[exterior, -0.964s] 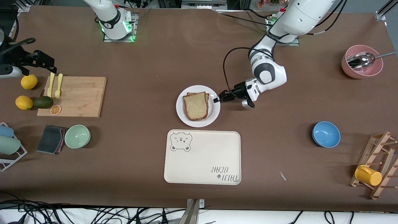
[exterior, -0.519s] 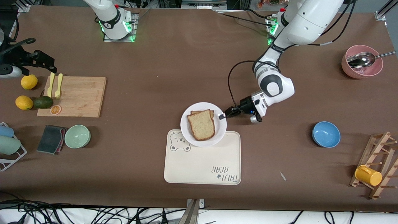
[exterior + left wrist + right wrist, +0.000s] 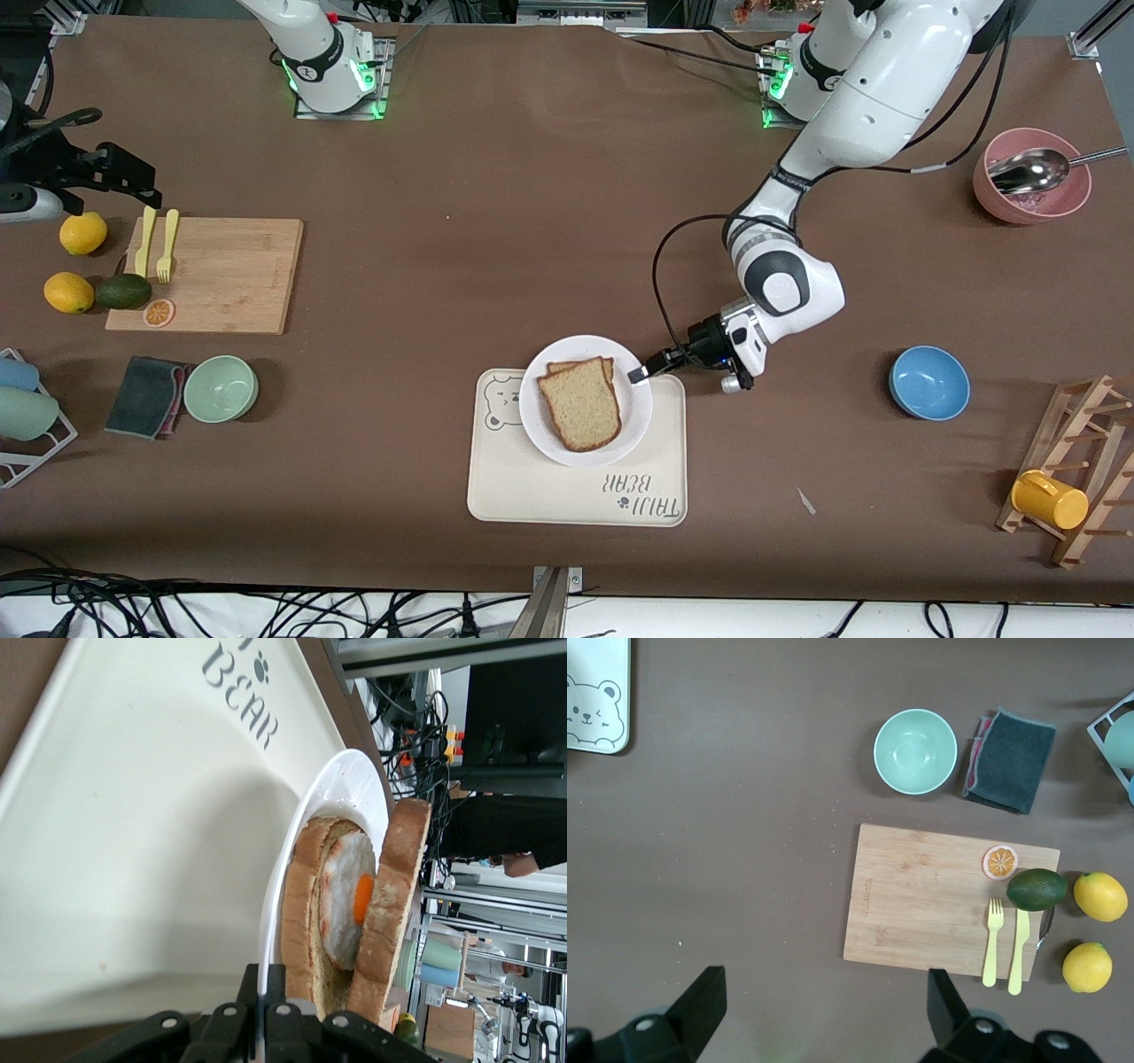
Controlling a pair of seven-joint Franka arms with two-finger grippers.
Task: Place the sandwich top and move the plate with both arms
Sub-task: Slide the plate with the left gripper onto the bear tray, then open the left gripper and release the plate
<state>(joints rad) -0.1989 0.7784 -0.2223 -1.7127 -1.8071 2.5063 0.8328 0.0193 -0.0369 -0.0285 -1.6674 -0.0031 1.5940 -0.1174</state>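
The white plate (image 3: 534, 420) is over the cream bear tray (image 3: 567, 496), at the tray's edge farther from the front camera. The sandwich top (image 3: 580, 408), a tan slice with dark crust, lies on the plate over a lower slice (image 3: 576, 364). My left gripper (image 3: 640, 374) is shut on the plate's rim at the side toward the left arm's end. In the left wrist view my left gripper (image 3: 266, 979) pinches the plate rim (image 3: 341, 788), and the sandwich top (image 3: 399, 877) leans on a fried egg (image 3: 341, 904). My right gripper (image 3: 824, 1010) is open and empty, high over the table beside the cutting board.
A wooden cutting board (image 3: 208, 275) with yellow cutlery, lemons and an avocado lies toward the right arm's end. A green bowl (image 3: 221, 388) and a grey cloth (image 3: 146, 396) are nearer the front camera. A blue bowl (image 3: 928, 382), pink bowl (image 3: 1012, 142) and wooden rack (image 3: 1076, 470) stand toward the left arm's end.
My left gripper has carried the plate with the sandwich toward the front camera, from the bare table to over the bear tray. The right arm has not moved.
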